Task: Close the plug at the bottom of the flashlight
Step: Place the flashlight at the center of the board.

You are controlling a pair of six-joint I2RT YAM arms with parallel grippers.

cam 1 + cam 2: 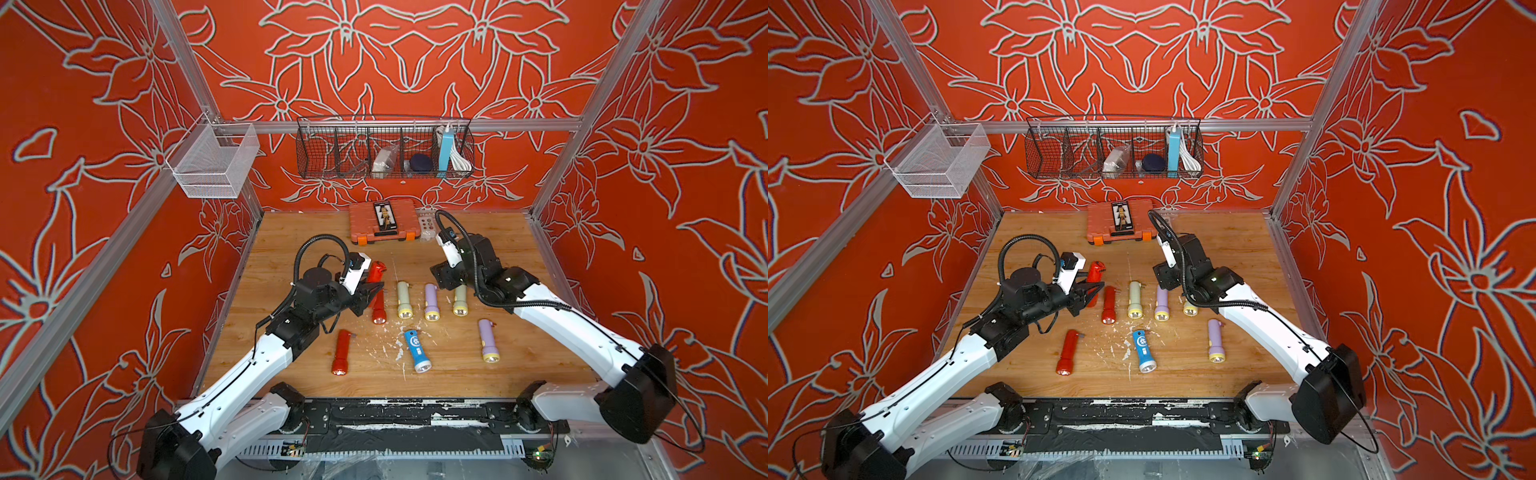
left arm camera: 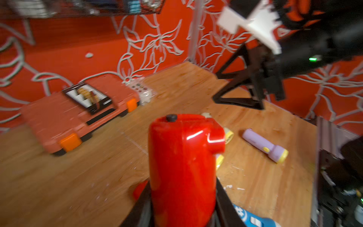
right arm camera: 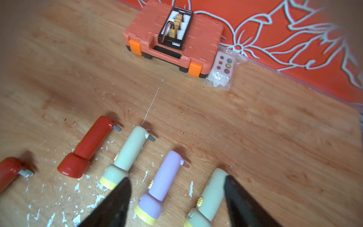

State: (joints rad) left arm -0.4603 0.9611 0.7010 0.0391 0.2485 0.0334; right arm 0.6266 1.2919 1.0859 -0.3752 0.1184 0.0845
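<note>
Overhead, in both top views, I am seeing seven loose flashlights (image 1: 403,299) (image 1: 1135,300) lying on the wooden table (image 1: 519,257) (image 1: 1246,249), with an orange case (image 1: 382,222) (image 1: 1119,226) sitting against the back wall. The left gripper (image 1: 372,291) (image 1: 1094,289) is pinching the red flashlight (image 1: 377,269) (image 1: 1096,271) tight above them, butt end tilting upward. The right gripper is hiding under its own wrist there. Through the left wrist camera, the red flashlight (image 2: 182,167) is filling the middle, wedged between both fingers (image 2: 225,204), while the right gripper (image 2: 215,87) is hanging well apart beyond it, jaws spread and empty. Through the right wrist camera, the right gripper (image 3: 176,177) is standing wide over a lilac flashlight (image 3: 163,182) and a cream flashlight (image 3: 212,192).
</note>
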